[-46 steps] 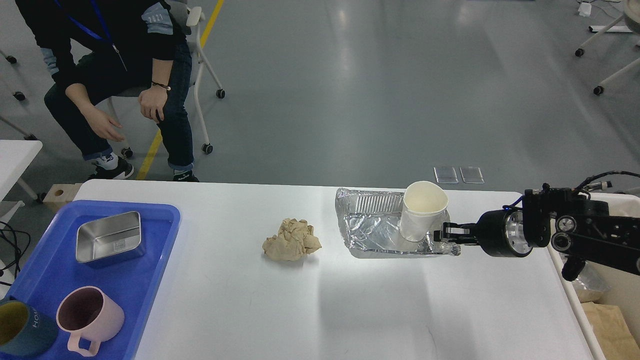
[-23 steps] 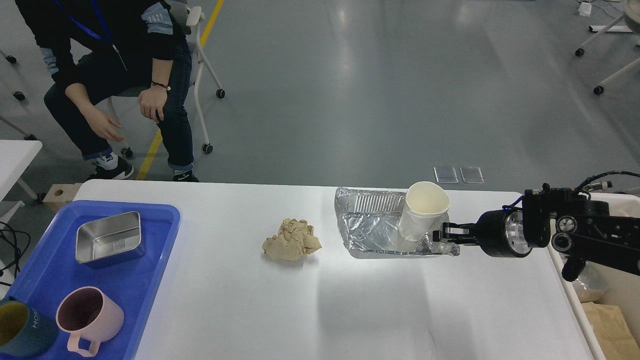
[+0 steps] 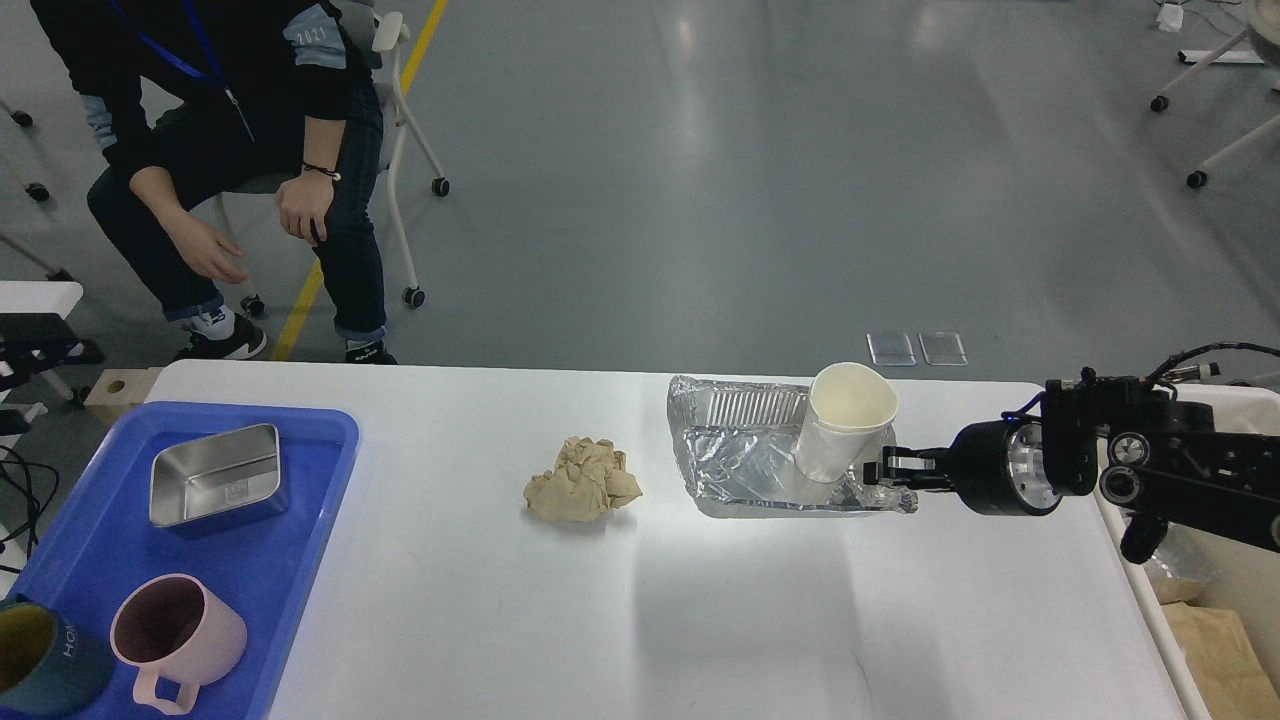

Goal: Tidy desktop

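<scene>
Above the white desktop [image 3: 640, 610] hangs a crumpled silver foil tray [image 3: 745, 455]. A white paper cup [image 3: 845, 420] stands in it, leaning right. My right gripper [image 3: 887, 470] comes in from the right and is shut on the tray's right rim, just below the cup. A crumpled ball of brown paper [image 3: 583, 480] rests at the desktop's middle. At the far left edge a dark part [image 3: 50, 352] that looks like my left gripper shows. Its fingers cannot be told apart.
A blue tray [image 3: 300, 520] at the left holds a steel box [image 3: 215, 485], a pink mug [image 3: 175, 635] and a dark teal mug [image 3: 40, 660]. A cream bin [image 3: 1245, 580] with brown paper stands off the right edge. A person [image 3: 230, 150] sits beyond the far left corner.
The cup and the foil tray look much the same as before. A dark part has come into view at the far left edge.
</scene>
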You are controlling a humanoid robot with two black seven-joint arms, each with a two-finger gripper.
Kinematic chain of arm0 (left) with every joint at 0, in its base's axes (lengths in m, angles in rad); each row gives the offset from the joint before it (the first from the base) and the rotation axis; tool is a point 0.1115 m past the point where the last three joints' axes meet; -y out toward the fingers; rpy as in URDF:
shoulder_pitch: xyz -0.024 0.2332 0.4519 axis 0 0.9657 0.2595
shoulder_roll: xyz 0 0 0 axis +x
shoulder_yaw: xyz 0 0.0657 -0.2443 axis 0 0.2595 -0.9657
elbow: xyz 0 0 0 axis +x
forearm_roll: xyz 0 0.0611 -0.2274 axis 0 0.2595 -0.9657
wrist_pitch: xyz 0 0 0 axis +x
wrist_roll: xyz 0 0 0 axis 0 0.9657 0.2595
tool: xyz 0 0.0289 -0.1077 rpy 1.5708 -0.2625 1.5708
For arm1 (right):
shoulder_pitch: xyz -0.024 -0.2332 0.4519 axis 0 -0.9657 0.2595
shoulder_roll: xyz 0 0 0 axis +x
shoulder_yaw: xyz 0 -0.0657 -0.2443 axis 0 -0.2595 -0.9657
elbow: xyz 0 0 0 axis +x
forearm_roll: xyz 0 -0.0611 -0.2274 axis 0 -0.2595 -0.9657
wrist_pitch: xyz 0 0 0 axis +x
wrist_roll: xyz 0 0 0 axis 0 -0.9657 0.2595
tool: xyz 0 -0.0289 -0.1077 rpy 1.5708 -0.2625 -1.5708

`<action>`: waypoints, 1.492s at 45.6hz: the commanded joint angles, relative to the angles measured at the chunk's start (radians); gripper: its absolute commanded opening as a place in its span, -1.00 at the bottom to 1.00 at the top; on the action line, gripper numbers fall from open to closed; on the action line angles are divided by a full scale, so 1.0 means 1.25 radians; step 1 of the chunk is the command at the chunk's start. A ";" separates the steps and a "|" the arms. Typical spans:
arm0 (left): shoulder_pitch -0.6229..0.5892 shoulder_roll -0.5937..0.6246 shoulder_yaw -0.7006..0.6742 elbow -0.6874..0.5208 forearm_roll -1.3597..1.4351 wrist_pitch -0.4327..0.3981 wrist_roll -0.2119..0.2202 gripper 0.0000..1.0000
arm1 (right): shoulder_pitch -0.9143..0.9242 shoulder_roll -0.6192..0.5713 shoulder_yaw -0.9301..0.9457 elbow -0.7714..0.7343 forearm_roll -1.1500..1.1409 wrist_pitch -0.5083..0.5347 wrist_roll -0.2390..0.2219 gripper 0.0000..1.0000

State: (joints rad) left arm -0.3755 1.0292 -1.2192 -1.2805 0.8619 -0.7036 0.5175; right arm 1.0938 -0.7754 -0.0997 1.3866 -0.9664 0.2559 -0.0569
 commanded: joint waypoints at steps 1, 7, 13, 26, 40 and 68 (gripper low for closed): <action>-0.047 -0.083 0.017 0.003 0.036 0.067 0.012 0.95 | 0.000 -0.004 0.001 0.001 0.000 0.000 0.000 -1.00; -0.082 -0.132 0.018 0.006 0.036 0.084 0.012 0.95 | -0.001 -0.013 0.000 0.001 0.000 0.000 0.000 -1.00; -0.114 -0.169 0.025 0.035 0.037 0.090 0.011 0.95 | -0.001 -0.013 0.000 0.001 0.000 0.000 -0.001 -1.00; -0.143 -0.293 0.029 0.078 0.044 0.147 0.012 0.95 | -0.002 -0.010 -0.001 0.001 0.000 0.000 -0.001 -1.00; -0.182 -0.370 0.049 0.070 0.238 0.158 0.006 0.95 | -0.007 -0.012 0.000 0.001 0.000 0.000 -0.001 -1.00; -0.199 -0.545 0.236 0.081 0.390 0.273 0.007 0.95 | -0.014 -0.014 0.004 0.001 0.000 -0.001 -0.001 -1.00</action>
State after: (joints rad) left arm -0.6257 0.3587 -1.0026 -1.1800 1.3388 -0.3674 0.5276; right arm 1.0792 -0.7928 -0.0953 1.3882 -0.9664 0.2562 -0.0583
